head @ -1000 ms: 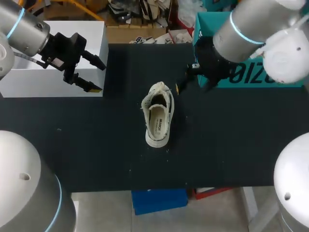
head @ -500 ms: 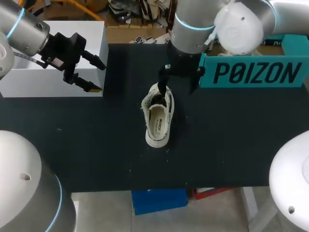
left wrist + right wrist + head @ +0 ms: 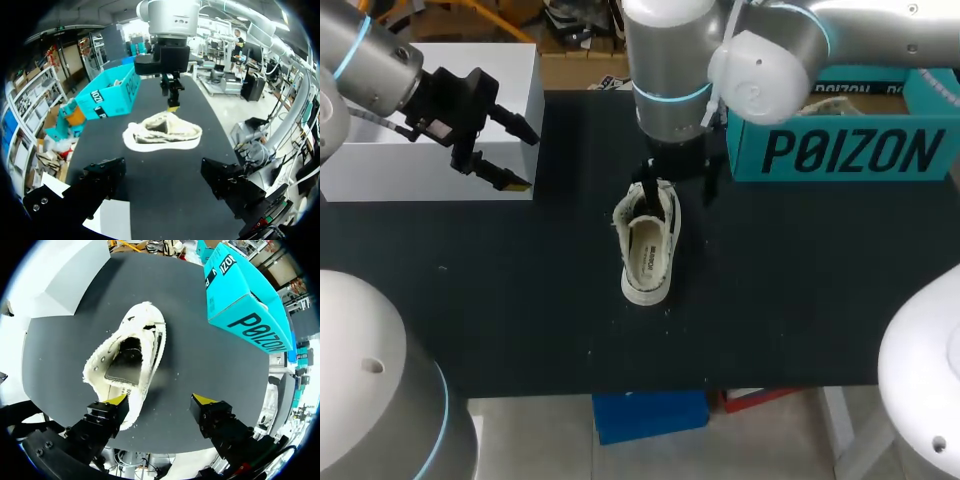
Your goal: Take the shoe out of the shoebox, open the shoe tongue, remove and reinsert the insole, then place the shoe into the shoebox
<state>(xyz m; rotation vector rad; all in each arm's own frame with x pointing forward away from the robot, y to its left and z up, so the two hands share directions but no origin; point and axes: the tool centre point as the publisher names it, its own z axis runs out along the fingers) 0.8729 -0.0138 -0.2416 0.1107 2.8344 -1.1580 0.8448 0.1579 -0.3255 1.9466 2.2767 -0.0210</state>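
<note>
From above I count one shoe, one teal shoebox, one white box and two arms over a black table. The shoe is out of the shoebox, sole down near the middle of the table, with the shoebox off to its right at the far edge. The right gripper hangs over the shoe's far end with its fingers spread wide and nothing held. The left gripper sits well apart by the white box at the far left corner, just as wide and just as empty. In the left wrist view, the left gripper shows two dark fingers set far apart, one corner of the white box under them, and the shoe ahead on bare table. The right gripper hangs right above the shoe, and the shoebox stands beyond. In the right wrist view, the right gripper has one yellow tip over the rim of the shoe and the other over bare table. I cannot tell whether it touches. The shoebox and white box sit at the far corners.
</note>
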